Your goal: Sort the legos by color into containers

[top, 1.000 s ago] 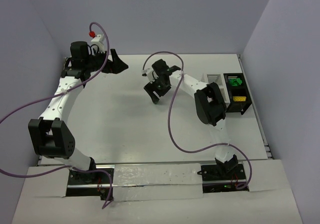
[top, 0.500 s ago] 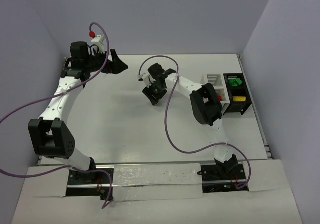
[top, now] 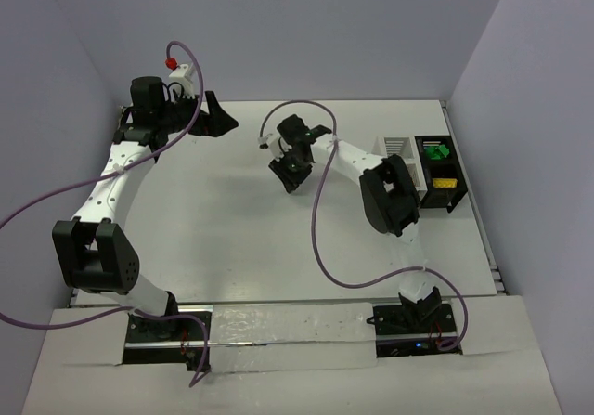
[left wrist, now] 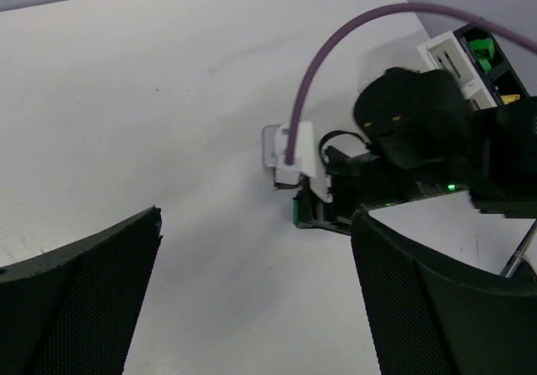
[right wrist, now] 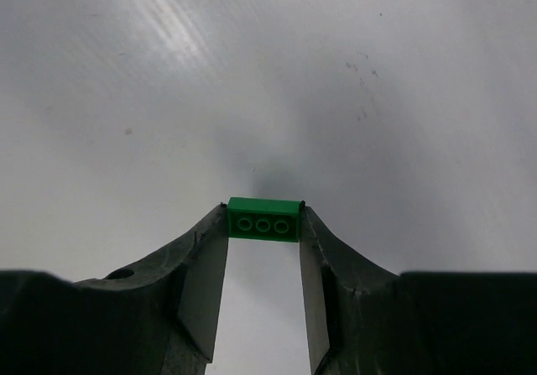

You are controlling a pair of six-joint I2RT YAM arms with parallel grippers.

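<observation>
My right gripper is over the middle of the table, shut on a small green lego pinched between its fingertips just above the white surface. The lego also shows in the left wrist view. My left gripper is open and empty at the back left, pointing toward the right gripper. The white slatted box and the black divided tray stand at the right edge. The tray holds green legos and a yellow lego.
The right arm's elbow lies over the near part of the white box. Purple cables loop above both arms. Walls close the table at the back and on both sides.
The right wrist and elbow swung a little left, then back right, staying low over the table's middle. The left arm has not moved.
</observation>
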